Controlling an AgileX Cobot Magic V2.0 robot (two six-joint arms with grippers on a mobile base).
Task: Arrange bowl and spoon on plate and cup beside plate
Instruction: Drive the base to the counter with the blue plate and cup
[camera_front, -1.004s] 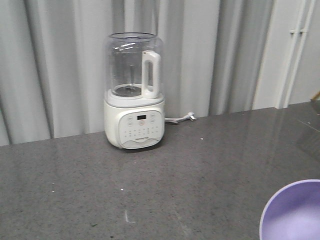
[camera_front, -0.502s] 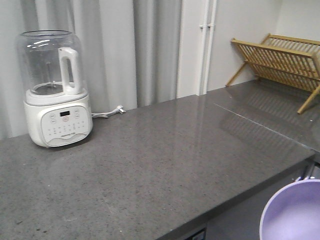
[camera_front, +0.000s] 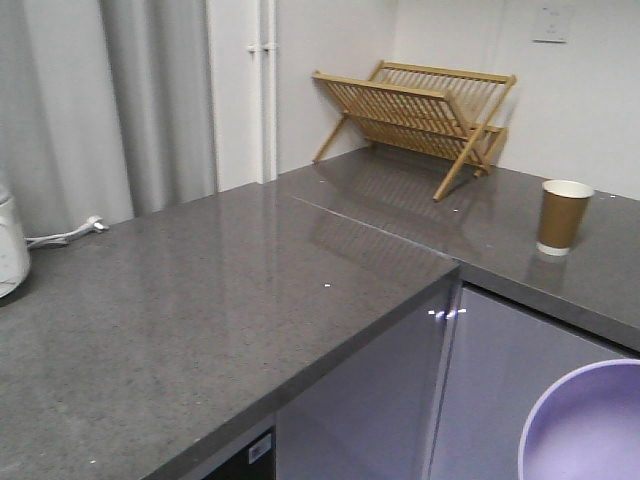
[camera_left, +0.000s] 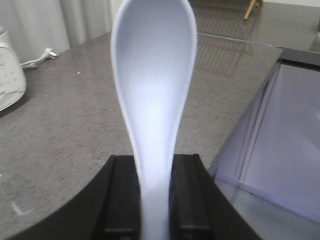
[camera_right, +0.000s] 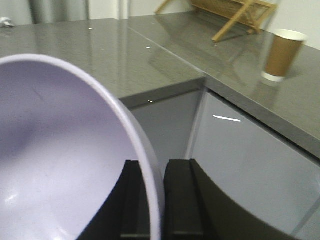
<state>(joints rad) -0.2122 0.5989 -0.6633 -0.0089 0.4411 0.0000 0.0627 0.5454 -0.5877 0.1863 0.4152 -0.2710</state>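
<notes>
The left gripper (camera_left: 154, 172) pinches the spoon (camera_left: 154, 75) by its handle, scoop toward 12 o'clock; the right gripper (camera_right: 158, 185) clamps the lavender bowl (camera_right: 60, 150) by its rim. Both seem light, stiff, slick plastic. The paper cup (camera_front: 563, 216) stands on the countertop (camera_front: 200, 300) at 3 o'clock

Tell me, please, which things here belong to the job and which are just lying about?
Job: round lavender plastic bowl, in the right gripper; pale bluish-white plastic spoon, in the left gripper; tall brown paper cup.
Lying about: slatted wooden dish rack; white plastic appliance.
</notes>
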